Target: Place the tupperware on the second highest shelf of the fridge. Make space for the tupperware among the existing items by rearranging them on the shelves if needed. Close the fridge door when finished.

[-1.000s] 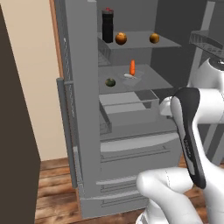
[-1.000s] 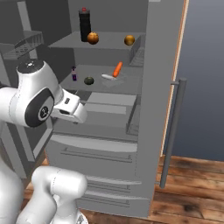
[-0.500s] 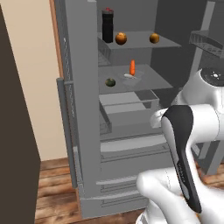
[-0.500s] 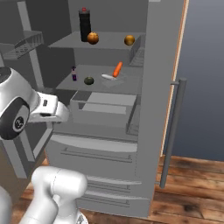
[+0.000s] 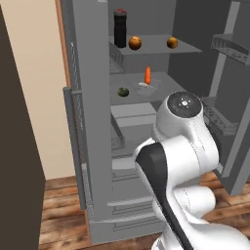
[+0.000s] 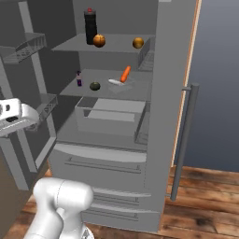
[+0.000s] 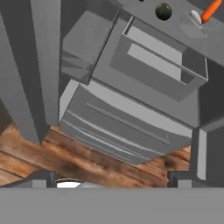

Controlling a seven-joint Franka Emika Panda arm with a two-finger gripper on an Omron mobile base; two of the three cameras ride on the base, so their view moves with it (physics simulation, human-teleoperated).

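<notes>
Jaws spread and empty hang low before the fridge [image 6: 158, 140], facing its bottom drawers, while the tupperware [image 6: 120, 84] with its carrot [image 6: 125, 73] rests on the second highest shelf [image 6: 140, 88] beside a dark green ball [image 6: 94, 86], under two orange balls [image 6: 99, 40].

The tupperware [image 6: 120, 83], carrot tilted in it, sits on the second highest shelf [image 6: 140, 88] mid-front; fridge door [image 6: 21, 93] stands open.

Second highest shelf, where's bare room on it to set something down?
On the second highest shelf, bare patches lie right of the tupperware and behind the dark green ball. Crowded: the left, with the small purple item.
</notes>
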